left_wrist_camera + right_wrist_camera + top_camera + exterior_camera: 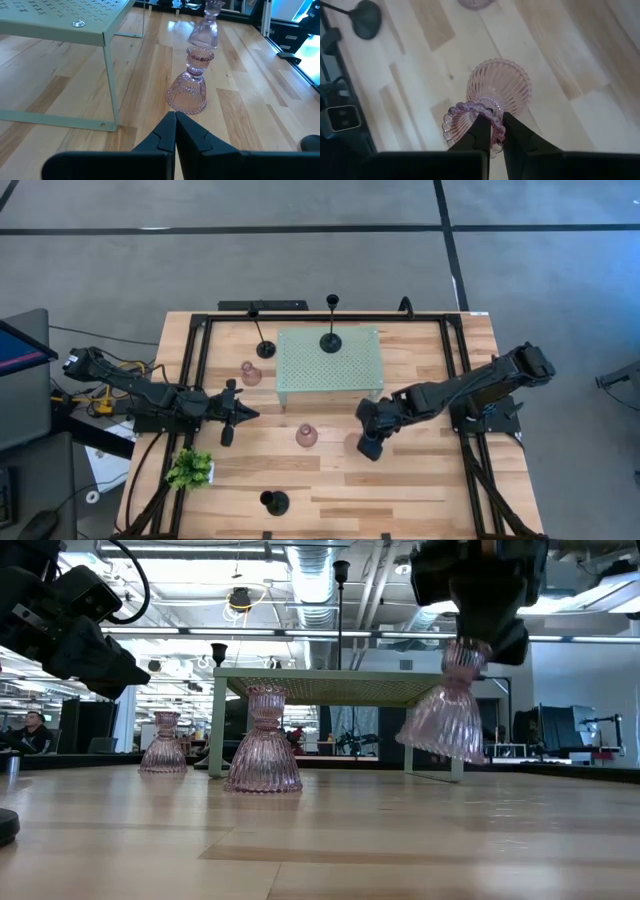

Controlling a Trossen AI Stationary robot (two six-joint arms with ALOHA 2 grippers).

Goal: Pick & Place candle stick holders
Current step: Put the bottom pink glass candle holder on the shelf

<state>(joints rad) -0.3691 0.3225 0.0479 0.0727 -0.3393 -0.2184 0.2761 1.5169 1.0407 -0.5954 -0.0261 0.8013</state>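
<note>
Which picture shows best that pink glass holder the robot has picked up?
The low view: the lifted pink holder hangs tilted, clear off the table, from the right gripper. The right wrist view shows it only from above, its rim pinched; the left wrist view shows it distant, behind another; the high view hides it.

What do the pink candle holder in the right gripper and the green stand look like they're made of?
The pink candle holder, pinched at its rim by the right gripper, looks like ribbed, glossy pressed glass or clear plastic: the wood shows through it. The green stand looks like matte painted sheet metal, perforated, on thin legs.
</note>
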